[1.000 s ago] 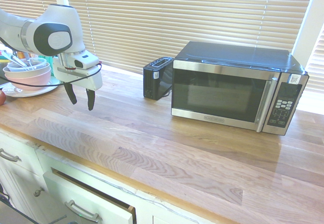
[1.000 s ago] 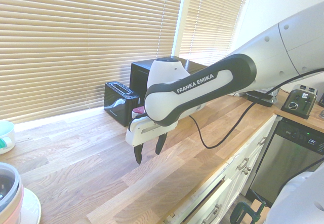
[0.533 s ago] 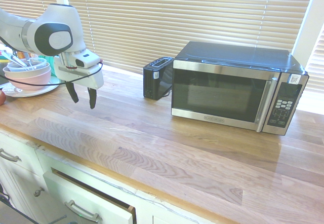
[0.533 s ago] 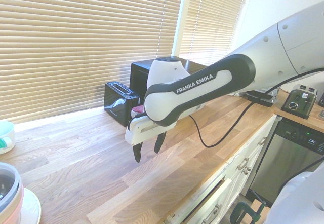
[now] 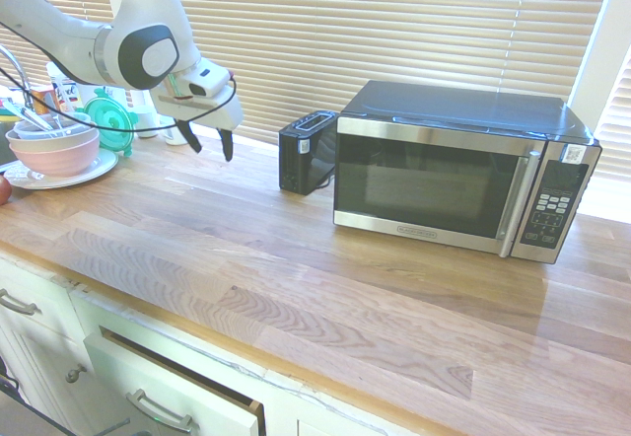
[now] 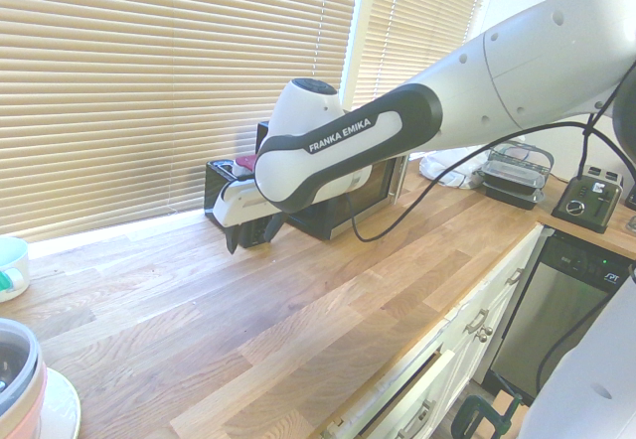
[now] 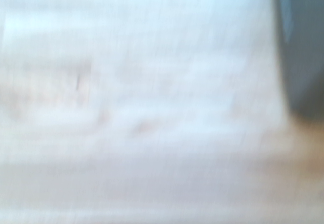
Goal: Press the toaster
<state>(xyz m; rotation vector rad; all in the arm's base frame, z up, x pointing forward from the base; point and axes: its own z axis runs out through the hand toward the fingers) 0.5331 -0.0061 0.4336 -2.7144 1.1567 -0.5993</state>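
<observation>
The small black toaster [image 5: 307,151] with a silver-rimmed slot stands on the wooden counter against the microwave's left side. In the second exterior view the toaster [image 6: 221,189] is partly covered by my hand. My gripper [image 5: 208,143] hangs open above the counter, left of the toaster and apart from it, with nothing between its fingers. From the other side the gripper [image 6: 251,234] shows in front of the toaster's lower face. The wrist view is a pale blur of counter with a dark block [image 7: 304,46] along one side.
A large black-and-steel microwave [image 5: 458,169] fills the counter's back right. Stacked bowls on a plate [image 5: 54,155] and a teal fan-like item [image 5: 110,120] stand at the far left. Window blinds [image 5: 375,32] run behind. Cabinet drawers [image 5: 168,387] lie below the front edge.
My arm has swung up and toward the toaster, away from the bowls; the gripper now hangs much closer to the toaster. Its fingers stay open.
</observation>
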